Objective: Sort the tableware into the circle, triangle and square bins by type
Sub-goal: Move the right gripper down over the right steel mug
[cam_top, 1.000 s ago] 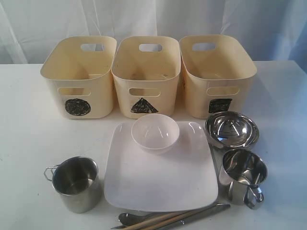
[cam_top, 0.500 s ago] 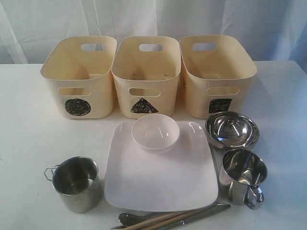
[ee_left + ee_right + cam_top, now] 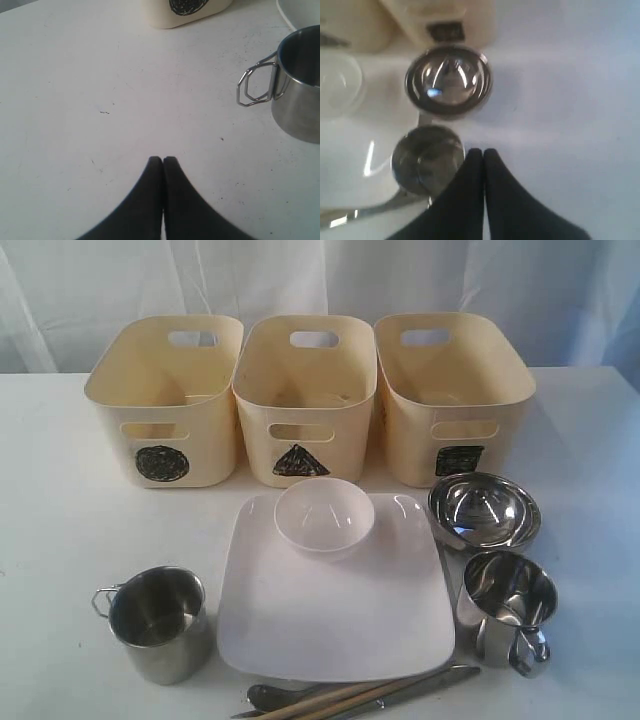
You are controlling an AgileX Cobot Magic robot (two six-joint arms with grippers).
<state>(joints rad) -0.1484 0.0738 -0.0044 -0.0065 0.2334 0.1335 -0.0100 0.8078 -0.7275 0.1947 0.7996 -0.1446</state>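
Sorting has not begun: nothing shows inside the cream plastic bin marked with a circle (image 3: 120, 435), the matching triangle bin (image 3: 340, 445) or the square bin (image 3: 410, 440), and every piece sits on the white table (image 3: 50, 530) in front of them.

The large white square plate (image 3: 335, 620) lies in the middle, with the small white bowl (image 3: 323, 515) resting on its far edge. To its right is the shiny steel bowl (image 3: 485, 510), with a steel handled mug (image 3: 508, 602) just in front of it. A second steel mug (image 3: 158, 623) stands left of the plate. Wooden chopsticks (image 3: 320, 702) and steel cutlery (image 3: 440, 676) lie at the near edge, cropped, so I can't tell the pieces apart.

The left claw (image 3: 163, 160) and the right claw (image 3: 482, 151) are both pinched together, holding nothing.
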